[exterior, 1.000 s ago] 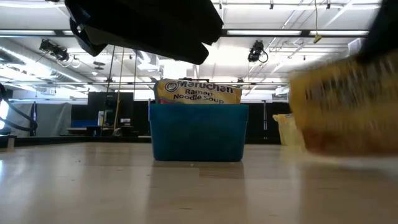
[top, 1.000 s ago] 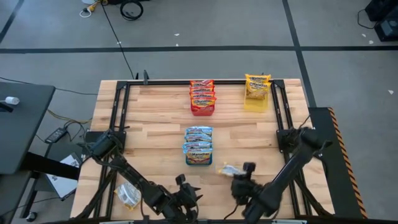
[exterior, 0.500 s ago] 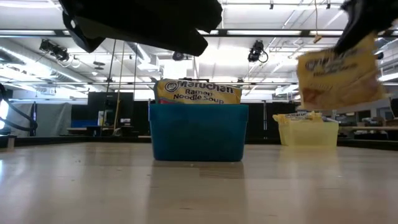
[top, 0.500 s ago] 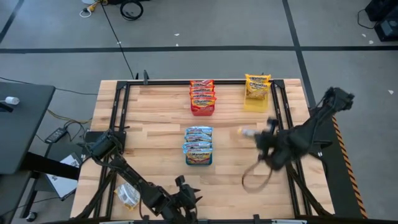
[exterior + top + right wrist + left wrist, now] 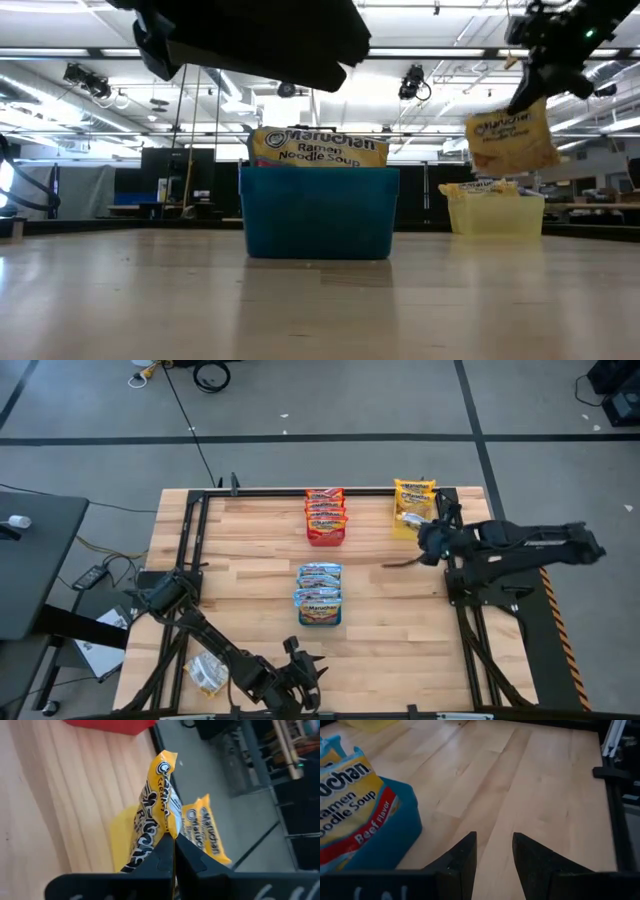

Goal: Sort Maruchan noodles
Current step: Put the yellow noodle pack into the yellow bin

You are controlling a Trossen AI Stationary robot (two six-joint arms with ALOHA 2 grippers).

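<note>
My right gripper is shut on a yellow-orange Maruchan packet and holds it above the yellow tray at the table's far right. The tray holds two other yellow packets. The red tray at far centre holds several red-orange packets. The blue tray in the middle holds several blue-silver packets. My left gripper is open and empty near the table's near edge, close to the blue tray. One loose packet lies flat at the near left. My right gripper pinches the yellow packet by its upper edge between its two shut fingers. In the low view the fingers come at it from above. The packet hangs below them, slightly tilted, clear of the tray and the table.
Black frame rails run along the table's left, right and far sides. Bare wood lies between the blue tray and the right rail. The left arm hangs dark across the top of the low view.
My right gripper has swung from the table's near edge toward the far edge and the yellow tray, still shut on the yellow packet. The packet has gone with it, lifted clear of the table, and now hangs over the yellow tray.
</note>
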